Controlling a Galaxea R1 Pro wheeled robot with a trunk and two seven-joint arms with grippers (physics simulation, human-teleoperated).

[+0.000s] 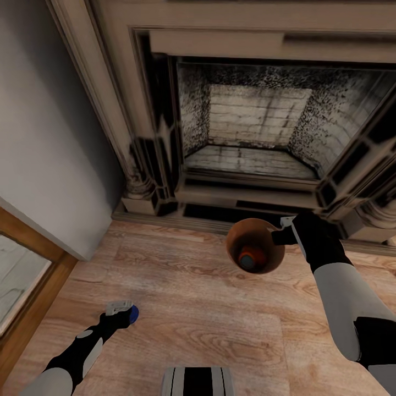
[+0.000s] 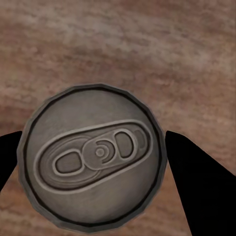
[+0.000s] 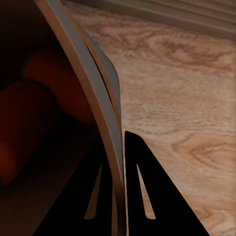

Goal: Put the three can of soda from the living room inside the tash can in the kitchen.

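Observation:
A blue can of soda [image 1: 133,314] stands upright on the light wood floor at the lower left. Its grey lid [image 2: 93,160] sits between my left gripper [image 1: 124,311] fingers [image 2: 196,187], which touch its two sides from above. My right gripper [image 1: 286,230] is shut on the rim [image 3: 110,123] of the tash can [image 1: 264,258], held upright above the floor in front of the fireplace. An orange can of soda [image 1: 248,257] lies at the bottom of its tan-brown inside, and orange shapes [image 3: 34,113] show there in the right wrist view.
The ornate fireplace [image 1: 247,126] with its dark firebox and raised hearth fills the far side. A grey wall [image 1: 49,154] and a wood-framed glass door [image 1: 22,280] stand at the left. Bare wood floor [image 1: 187,308] lies between my arms.

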